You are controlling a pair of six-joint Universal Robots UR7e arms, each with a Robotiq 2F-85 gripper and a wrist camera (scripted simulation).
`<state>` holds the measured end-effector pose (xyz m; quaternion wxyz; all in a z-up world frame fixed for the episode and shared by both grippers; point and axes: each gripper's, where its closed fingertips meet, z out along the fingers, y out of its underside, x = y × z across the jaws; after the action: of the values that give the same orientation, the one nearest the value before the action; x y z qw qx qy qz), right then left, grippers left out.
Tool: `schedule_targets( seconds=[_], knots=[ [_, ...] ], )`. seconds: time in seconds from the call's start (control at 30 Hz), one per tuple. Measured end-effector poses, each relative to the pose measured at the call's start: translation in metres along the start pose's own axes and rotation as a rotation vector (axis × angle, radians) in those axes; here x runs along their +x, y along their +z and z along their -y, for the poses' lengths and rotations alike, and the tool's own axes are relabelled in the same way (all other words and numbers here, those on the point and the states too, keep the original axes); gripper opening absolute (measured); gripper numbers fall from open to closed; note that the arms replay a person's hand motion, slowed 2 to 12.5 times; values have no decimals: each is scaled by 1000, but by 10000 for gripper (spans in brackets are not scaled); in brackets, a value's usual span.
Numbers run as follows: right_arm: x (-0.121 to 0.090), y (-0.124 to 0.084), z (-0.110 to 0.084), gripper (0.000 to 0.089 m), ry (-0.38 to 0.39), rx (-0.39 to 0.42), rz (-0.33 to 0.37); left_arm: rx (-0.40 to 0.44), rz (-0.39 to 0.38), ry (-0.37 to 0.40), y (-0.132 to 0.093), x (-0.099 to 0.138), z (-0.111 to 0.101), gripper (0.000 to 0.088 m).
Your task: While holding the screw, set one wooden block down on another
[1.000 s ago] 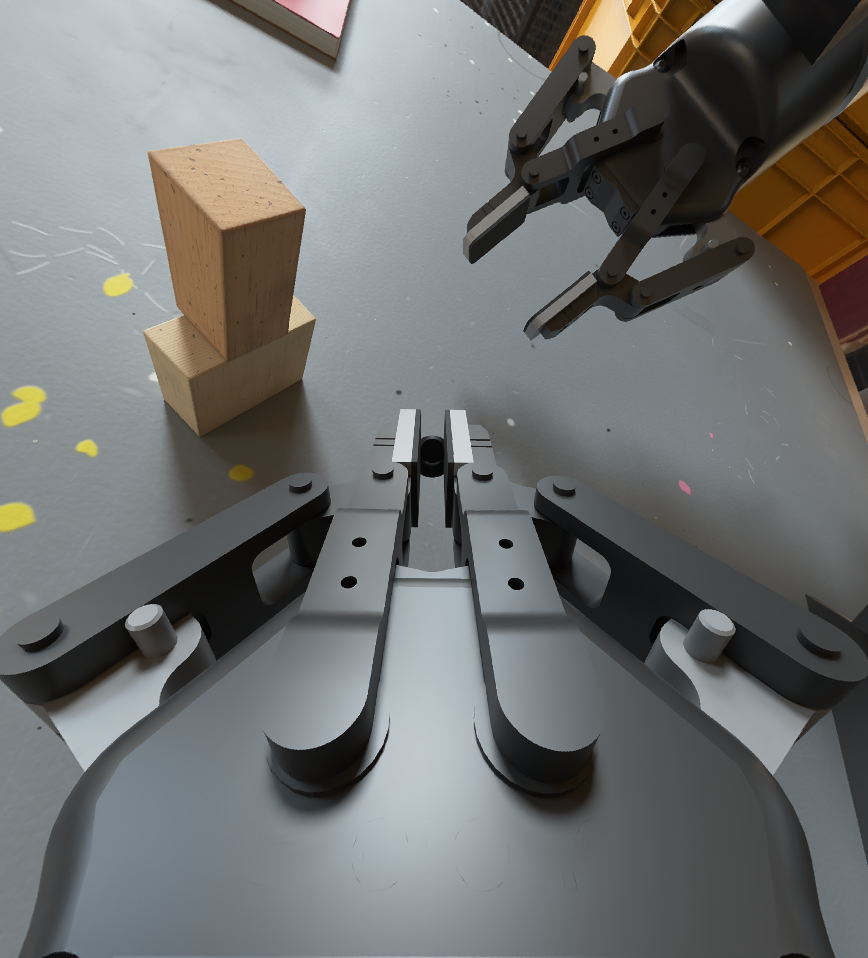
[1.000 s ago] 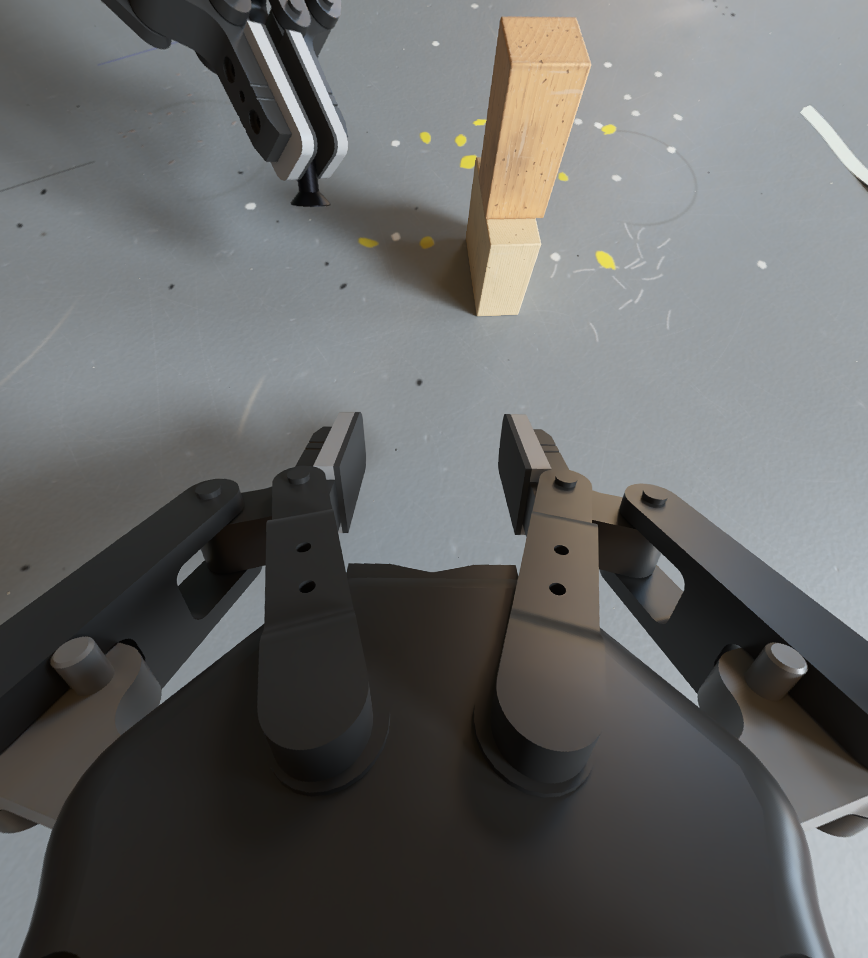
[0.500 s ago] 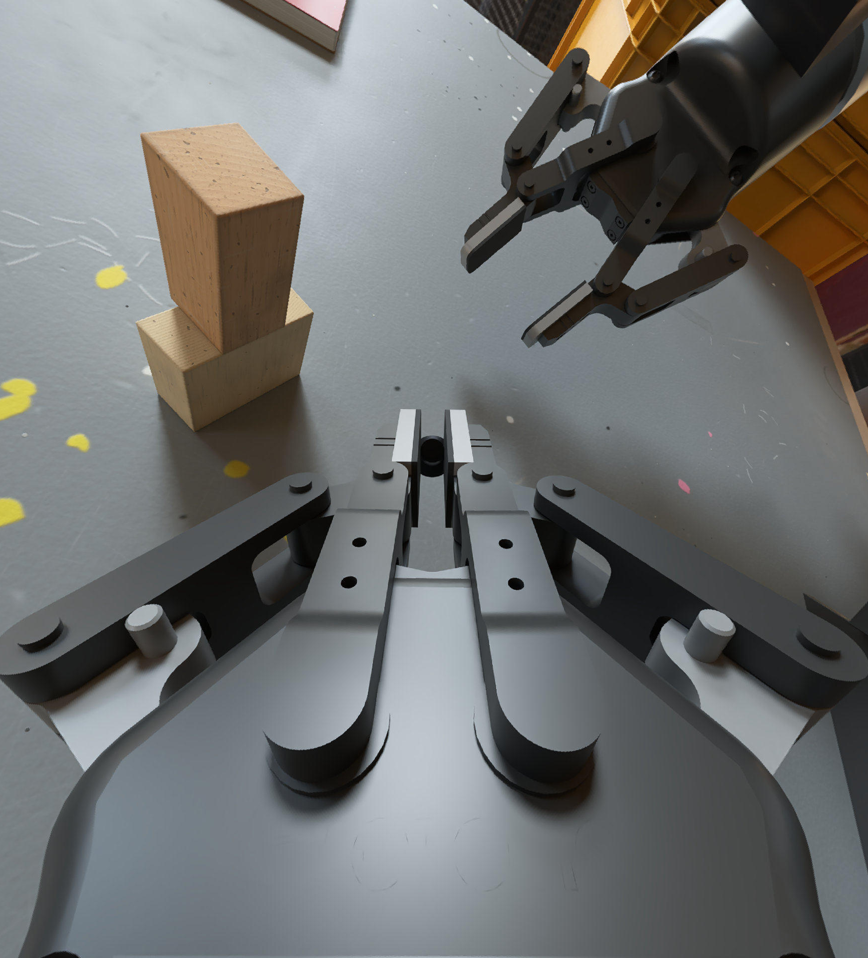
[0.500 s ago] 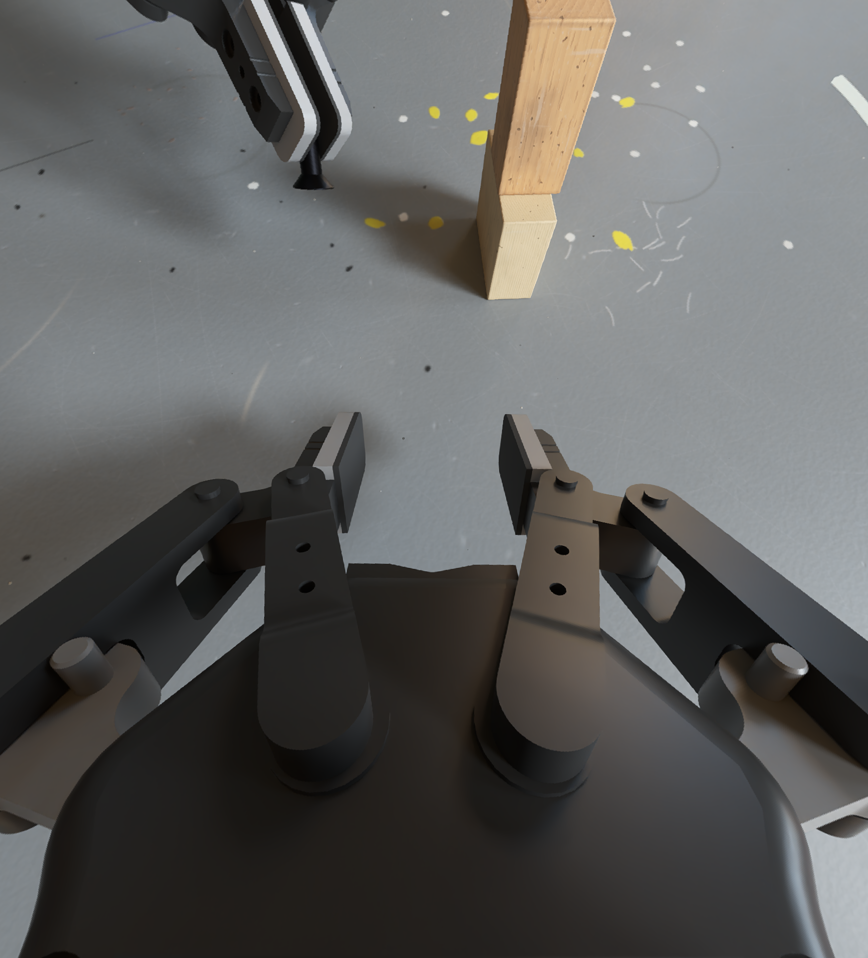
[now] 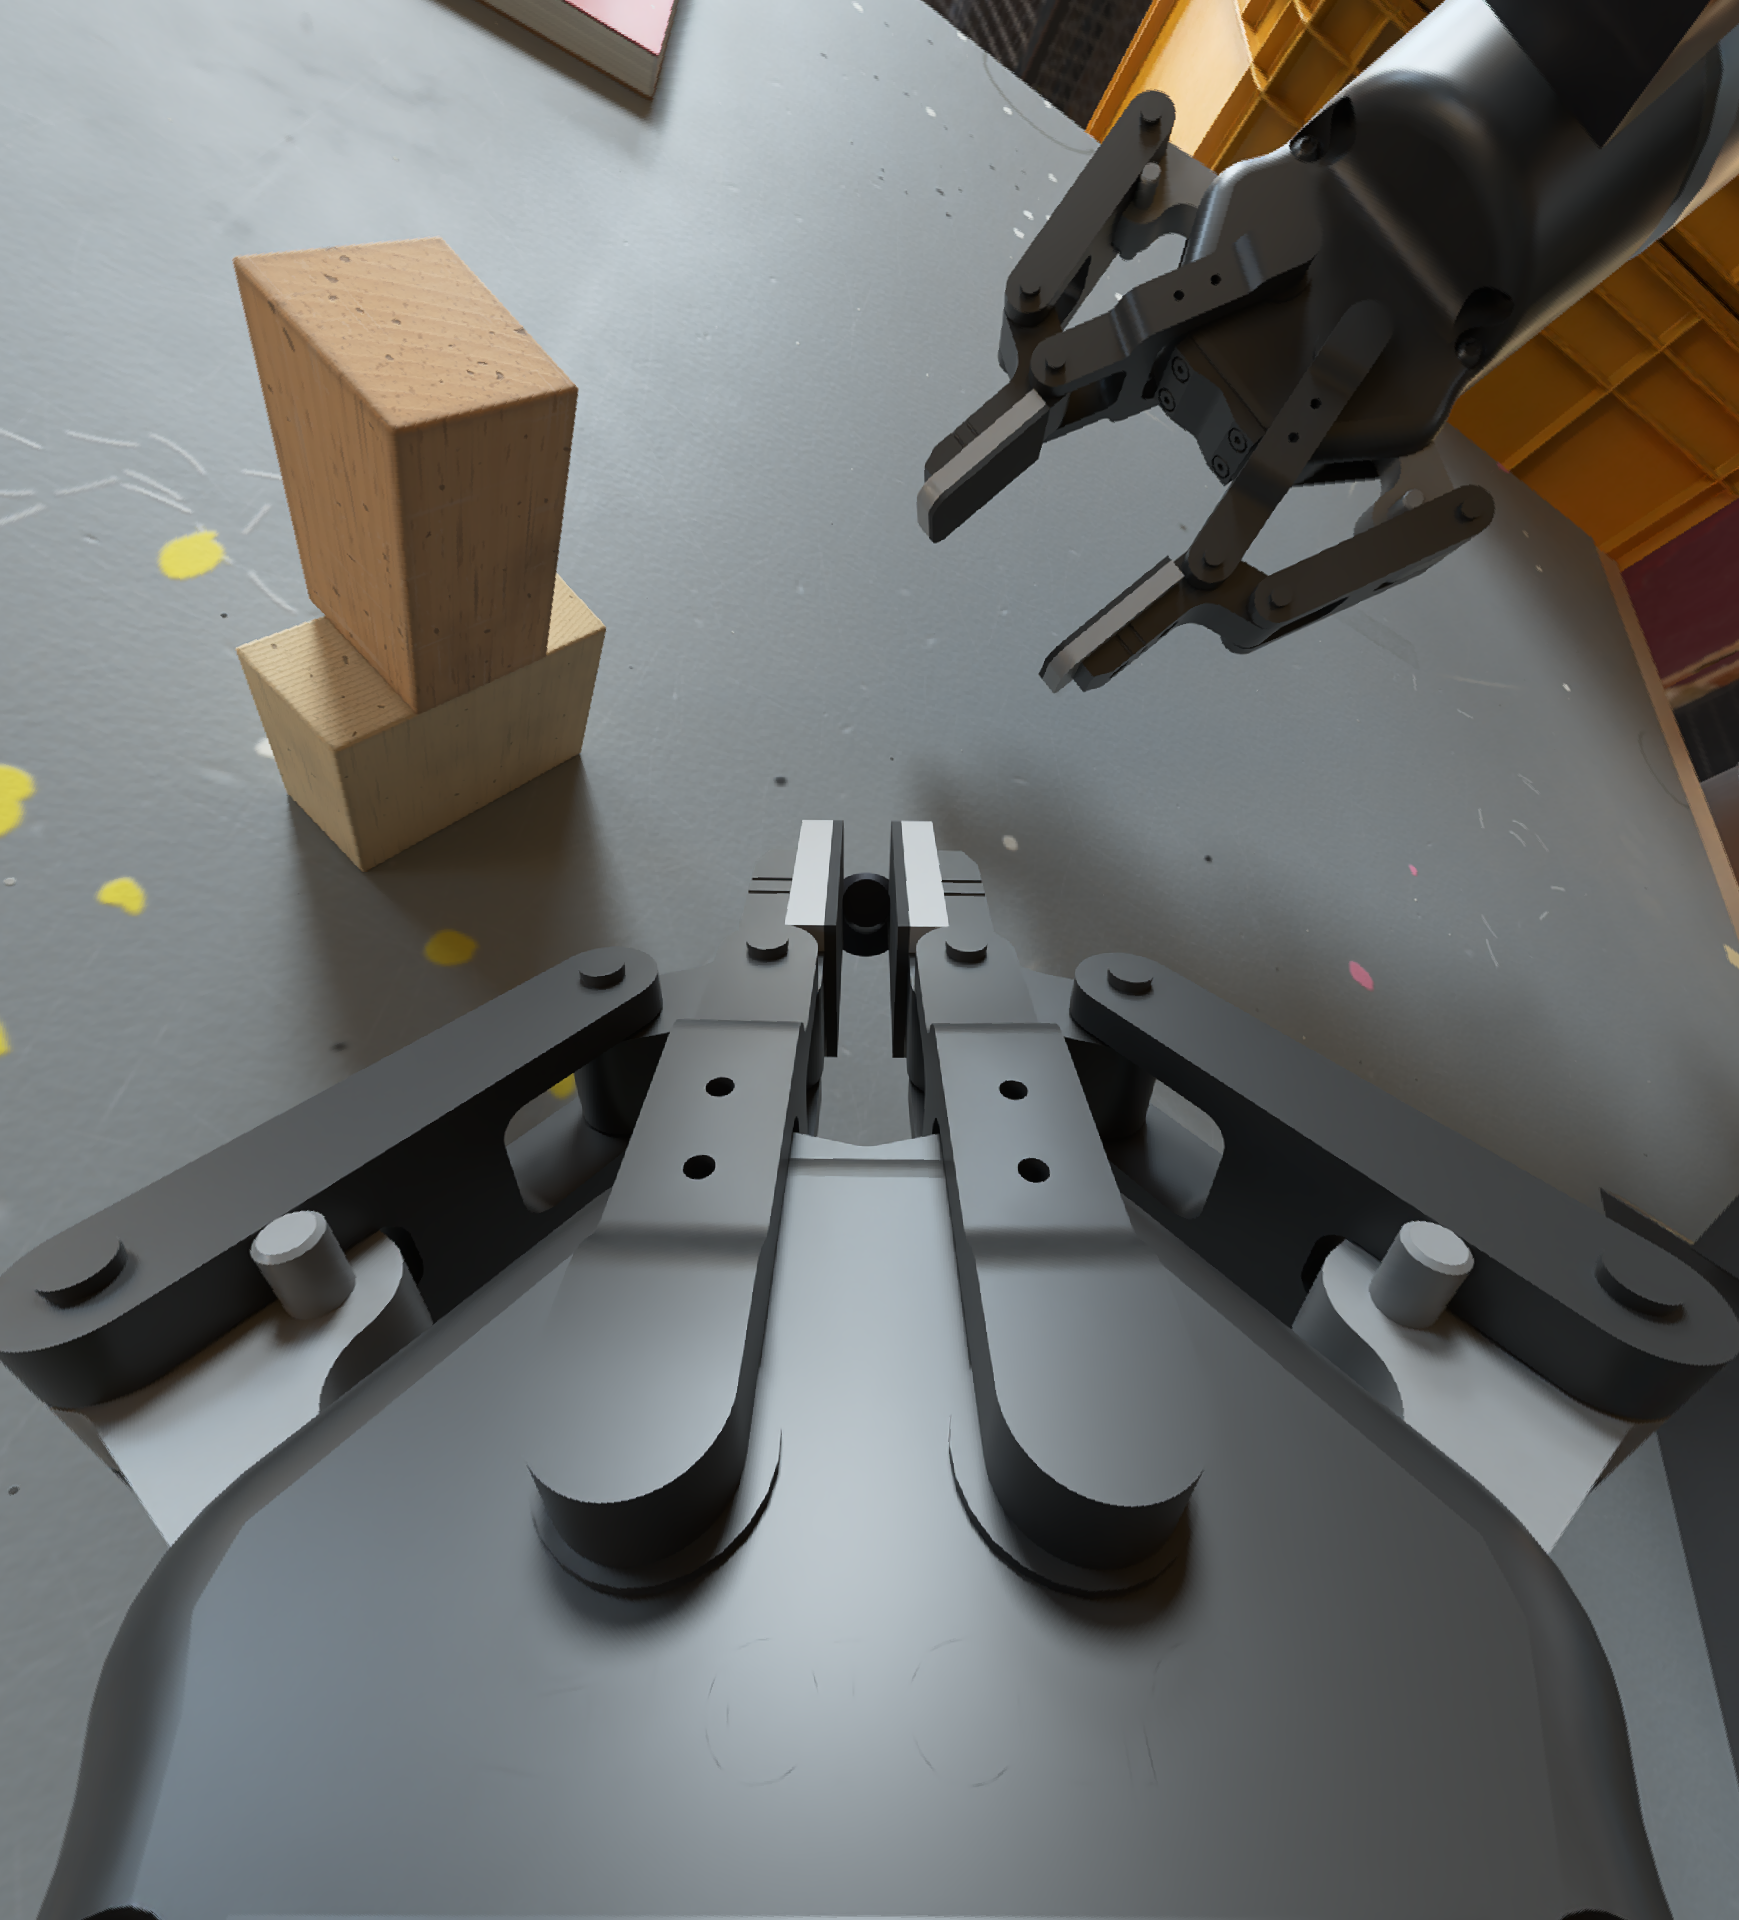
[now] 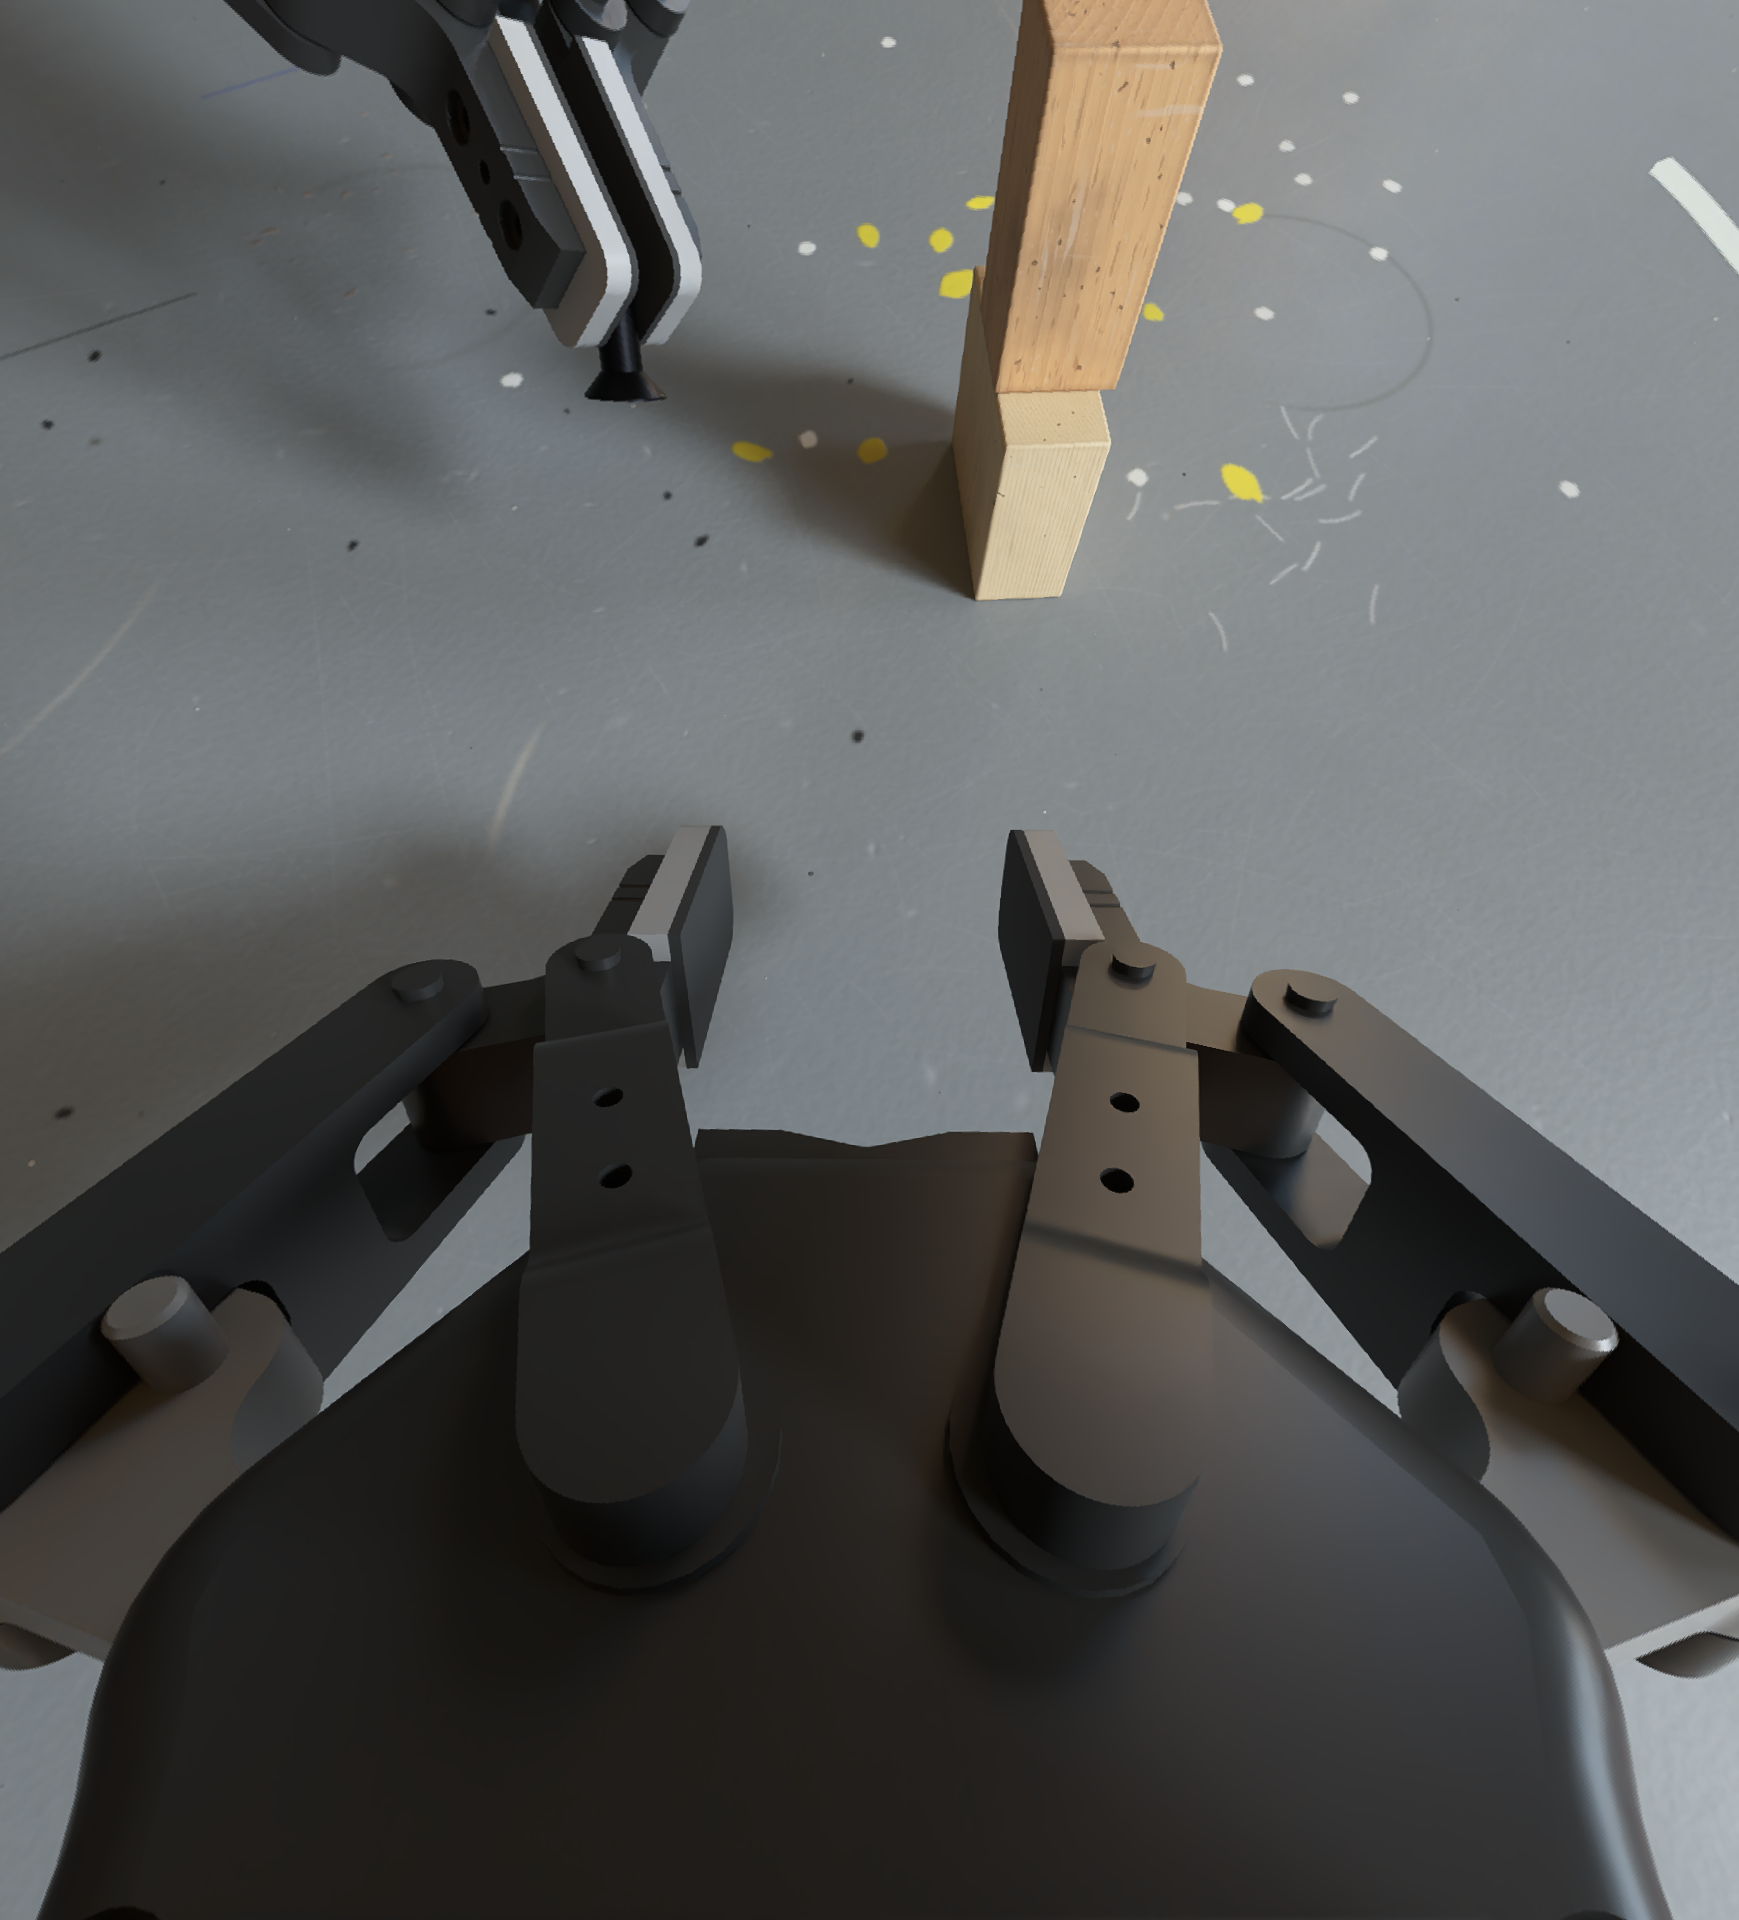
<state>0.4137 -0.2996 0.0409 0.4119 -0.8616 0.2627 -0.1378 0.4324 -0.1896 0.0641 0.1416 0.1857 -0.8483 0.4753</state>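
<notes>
In the left wrist view, the left gripper (image 5: 866,902) is clenched on a small black screw (image 5: 864,914), its pads (image 5: 811,873) pressing the shank from both sides. Left of it and farther off, a tall reddish-brown wooden block (image 5: 418,457) stands upright on a squat pale wooden block (image 5: 434,727), which rests on the grey paint-flecked tabletop (image 5: 792,416). To the right of that stack the right gripper (image 5: 1036,577) hangs above the tabletop, released and empty.

In the right wrist view, the right gripper (image 6: 865,914) has its fingers spread, nothing between them. Beyond it stands the stack: the reddish-brown block (image 6: 1093,197) atop the pale block (image 6: 1036,499). Left of the stack, the left gripper (image 6: 626,312) pinches the screw (image 6: 624,372), whose flared head points down, just above the tabletop (image 6: 844,675).
</notes>
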Motion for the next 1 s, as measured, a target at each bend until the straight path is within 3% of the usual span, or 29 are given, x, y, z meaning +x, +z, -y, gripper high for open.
schedule_targets(
  seconds=[1.0],
  knots=[
    [-1,-3,-2,470,10,17,1,-7,-8,-2,4,2,-2,79]
  ],
)
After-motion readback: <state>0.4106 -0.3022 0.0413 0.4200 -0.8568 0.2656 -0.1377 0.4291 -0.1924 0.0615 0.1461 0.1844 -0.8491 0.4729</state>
